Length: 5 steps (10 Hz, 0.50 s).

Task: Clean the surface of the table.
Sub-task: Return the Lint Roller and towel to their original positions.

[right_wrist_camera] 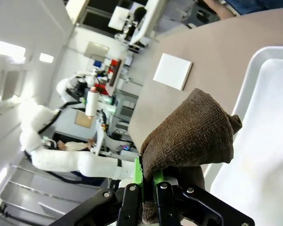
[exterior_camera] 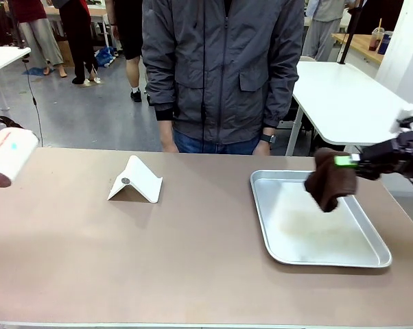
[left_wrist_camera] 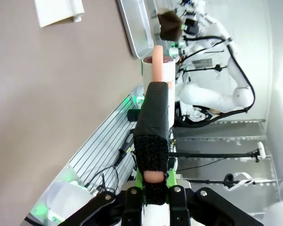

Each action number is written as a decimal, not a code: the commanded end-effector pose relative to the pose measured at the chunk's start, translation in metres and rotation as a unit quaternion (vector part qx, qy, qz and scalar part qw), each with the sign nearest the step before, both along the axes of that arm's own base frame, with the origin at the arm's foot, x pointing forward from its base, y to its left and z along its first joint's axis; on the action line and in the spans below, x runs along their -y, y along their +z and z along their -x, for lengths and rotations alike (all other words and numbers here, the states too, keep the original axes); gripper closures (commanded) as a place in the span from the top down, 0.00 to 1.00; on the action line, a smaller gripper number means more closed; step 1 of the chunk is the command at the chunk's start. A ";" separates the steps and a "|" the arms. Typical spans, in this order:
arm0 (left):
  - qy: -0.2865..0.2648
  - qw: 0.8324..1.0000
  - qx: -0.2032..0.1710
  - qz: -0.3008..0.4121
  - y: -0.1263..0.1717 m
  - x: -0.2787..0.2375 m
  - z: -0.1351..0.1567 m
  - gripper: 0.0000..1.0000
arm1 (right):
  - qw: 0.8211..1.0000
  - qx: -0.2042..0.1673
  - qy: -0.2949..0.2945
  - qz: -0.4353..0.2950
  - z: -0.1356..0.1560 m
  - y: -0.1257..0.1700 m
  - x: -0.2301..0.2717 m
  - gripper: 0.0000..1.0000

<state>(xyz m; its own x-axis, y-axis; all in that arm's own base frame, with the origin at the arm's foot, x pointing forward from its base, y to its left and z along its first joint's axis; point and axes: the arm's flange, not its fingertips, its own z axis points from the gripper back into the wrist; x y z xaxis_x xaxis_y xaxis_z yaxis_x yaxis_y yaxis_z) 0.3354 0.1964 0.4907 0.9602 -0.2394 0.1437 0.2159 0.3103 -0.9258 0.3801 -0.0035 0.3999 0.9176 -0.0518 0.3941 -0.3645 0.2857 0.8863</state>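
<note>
the right gripper [right_wrist_camera: 148, 181] is closed on a brown cloth [exterior_camera: 328, 179], which hangs above the far right part of the tray [exterior_camera: 272, 233]. the left gripper [left_wrist_camera: 153, 181] is closed on the handle of a lint roller [exterior_camera: 11, 156], at the table's [exterior_camera: 158, 260] far left edge. a white stand [exterior_camera: 134, 181] sits near the far edge, left of the tray. a person stands behind the far edge.

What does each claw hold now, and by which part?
Right claw pinches the brown cloth by one bunched edge. Left claw grips the white cylinder's handle.
</note>
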 end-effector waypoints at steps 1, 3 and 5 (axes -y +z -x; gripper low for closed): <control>-0.017 0.999 -0.012 -0.037 0.015 0.045 -0.016 0.19 | 0.999 0.019 -0.013 0.027 -0.016 0.010 -0.048 0.09; -0.012 0.998 -0.008 -0.063 0.023 0.087 -0.042 0.19 | 0.998 0.034 0.012 0.044 -0.029 0.012 -0.112 0.09; 0.034 0.995 -0.012 -0.097 0.011 0.128 -0.068 0.19 | 0.998 0.026 0.029 0.052 -0.041 0.002 -0.156 0.09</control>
